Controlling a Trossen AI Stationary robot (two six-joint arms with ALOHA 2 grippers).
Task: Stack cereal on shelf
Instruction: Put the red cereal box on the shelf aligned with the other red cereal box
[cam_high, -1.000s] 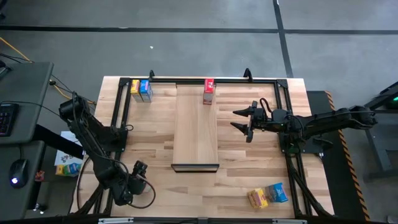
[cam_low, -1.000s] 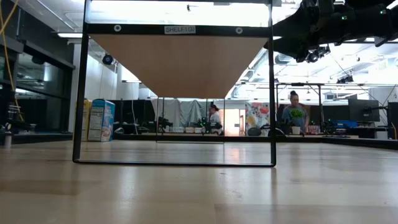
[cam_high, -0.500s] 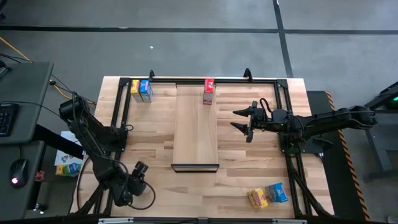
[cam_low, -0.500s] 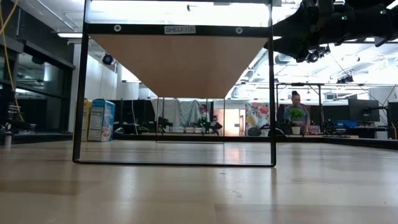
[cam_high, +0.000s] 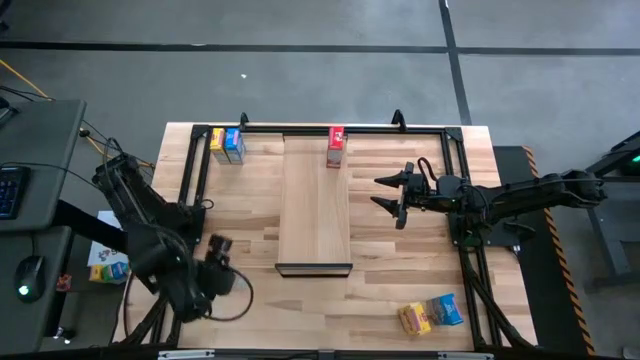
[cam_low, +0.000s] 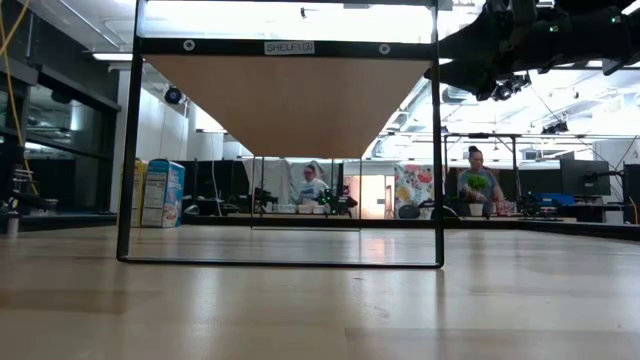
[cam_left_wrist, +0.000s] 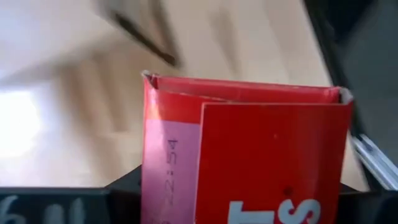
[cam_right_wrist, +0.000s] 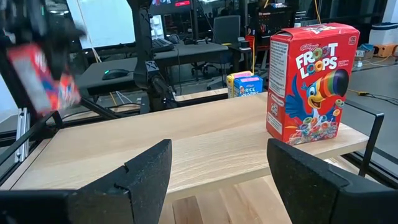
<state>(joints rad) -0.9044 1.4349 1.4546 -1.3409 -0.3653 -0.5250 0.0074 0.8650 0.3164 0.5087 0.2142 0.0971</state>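
The left end effector (cam_high: 215, 262) hung above the bench's (cam_high: 240, 210) near left part, beside the black frame post, its arm folded back on itself at the bench's left edge. It pinched a red cereal box (cam_left_wrist: 249, 155); the left wrist view showed that box's top flap and a pink side panel filling the frame between the dark fingers. The right arm reached in from the right, level over the bench, and the right end effector (cam_high: 392, 195) hovered just right of the shelf (cam_high: 315, 200) with its fingers (cam_right_wrist: 140, 171) spread and nothing between them.

A 2nd red cereal box (cam_high: 336, 146) stood upright on the shelf's far end, at its right edge. The rest of the pale board down to its dark near lip lay bare. 1 yellow and 1 blue box (cam_high: 227, 144) stood touching at the far left corner. Another yellow and blue pair (cam_high: 431, 314) lay tilted near the right front corner, well apart from both arms.
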